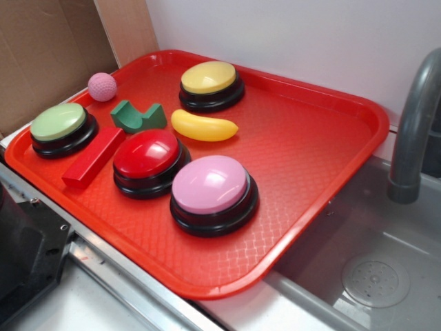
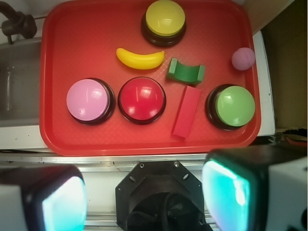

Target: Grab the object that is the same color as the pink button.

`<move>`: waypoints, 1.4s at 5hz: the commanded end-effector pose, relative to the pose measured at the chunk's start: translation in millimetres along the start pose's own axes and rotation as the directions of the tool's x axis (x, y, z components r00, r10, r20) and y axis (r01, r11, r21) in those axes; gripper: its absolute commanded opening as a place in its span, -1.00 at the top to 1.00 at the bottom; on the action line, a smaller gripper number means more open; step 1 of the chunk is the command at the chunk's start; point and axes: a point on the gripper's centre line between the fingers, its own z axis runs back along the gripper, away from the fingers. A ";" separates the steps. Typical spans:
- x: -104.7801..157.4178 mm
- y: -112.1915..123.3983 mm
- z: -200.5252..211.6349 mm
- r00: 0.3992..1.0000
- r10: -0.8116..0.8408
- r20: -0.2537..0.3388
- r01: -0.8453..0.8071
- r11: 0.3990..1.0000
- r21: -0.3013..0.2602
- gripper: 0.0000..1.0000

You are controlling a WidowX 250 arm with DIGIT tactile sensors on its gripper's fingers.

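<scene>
The small pink ball [image 1: 102,87] sits near the far-left corner of the red tray [image 1: 324,138], apart from everything else but close to the raised rim; in the wrist view it lies at the tray's right edge [image 2: 243,58], just above the green button [image 2: 235,106] and to the right of the green arch block [image 2: 186,71]. The pink button [image 1: 213,189], whose pale dome gives the color to match, stands at the near side of the tray next to the red button [image 1: 148,160], well apart from the ball. The gripper [image 2: 144,192] hangs high over the table edge, short of the tray, with its two pads set wide apart and nothing between them, so it is open and no reach has begun. The main risk is confusion of targets: the pink button is far larger and nearer, and a descent onto it would miss the task altogether. The ball itself looks likely to roll, being round and free on a smooth tray, so a finger touching it off-center could push it against the rim or toward the green arch block. The rim beside it may also block one finger if the gripper comes down with its opening across the tray edge. The yellow banana [image 1: 204,126], yellow button [image 1: 210,83] and red block [image 1: 93,157] lie clear of the ball.
</scene>
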 end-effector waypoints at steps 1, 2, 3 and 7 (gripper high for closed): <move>0.0 0.0 0.0 1.000 0.000 0.000 0.000 1.000 0.000 -1.00; 16.0 13.7 -14.0 0.998 0.055 -0.011 -0.055 0.998 -0.035 -1.00; 31.1 31.6 -30.5 0.988 0.152 0.004 -0.152 0.988 -0.003 -1.00; 106.6 157.0 -117.6 0.707 0.645 0.291 -0.696 0.706 0.127 -1.00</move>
